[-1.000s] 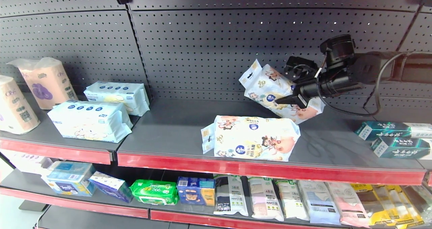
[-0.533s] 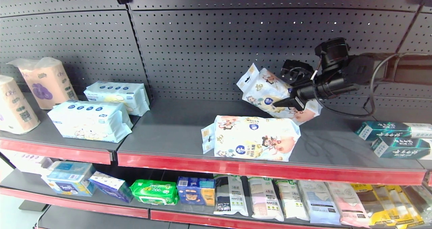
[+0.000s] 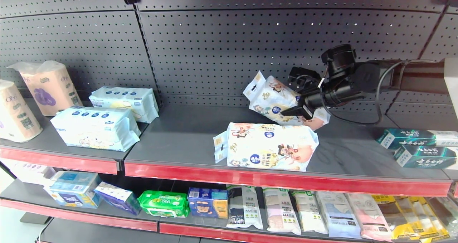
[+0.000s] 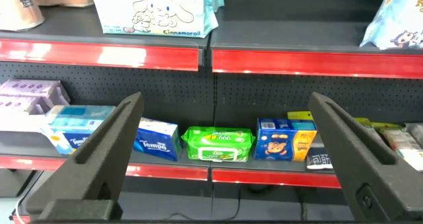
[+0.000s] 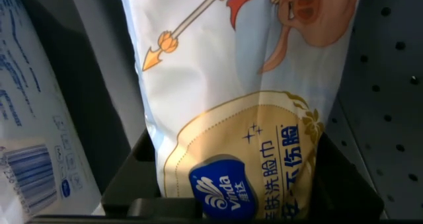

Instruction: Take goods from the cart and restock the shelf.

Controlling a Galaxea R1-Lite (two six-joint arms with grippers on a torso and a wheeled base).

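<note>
The right pincer (image 3: 295, 95) is closed around a white soft pack of tissues printed with cartoon figures (image 3: 269, 97), its black fingers pressing the pack's two sides. In the right wrist view the pack (image 5: 244, 85) fills the gap between them. The pack hangs tilted, its hanger-tab end raised toward the robot's left, over the rear of the dark grey metal shelf (image 3: 186, 135) and close to the black perforated back panel (image 3: 214, 57). Its lower end sits just behind a second, matching cartoon-printed pack (image 3: 272, 146) that lies flat at the shelf's red front edge. Whether the held pack touches the shelf cannot be told. Two teal toothpaste boxes (image 3: 418, 142) lie further to the right on the shelf, and white-and-blue tissue packs (image 3: 96, 128) lie to the left. The left pincer (image 4: 225, 105) is spread wide and holds nothing. It faces the lower shelf, where a green pack of wipes (image 4: 218, 143) lies beside a blue box (image 4: 284, 139).
</note>
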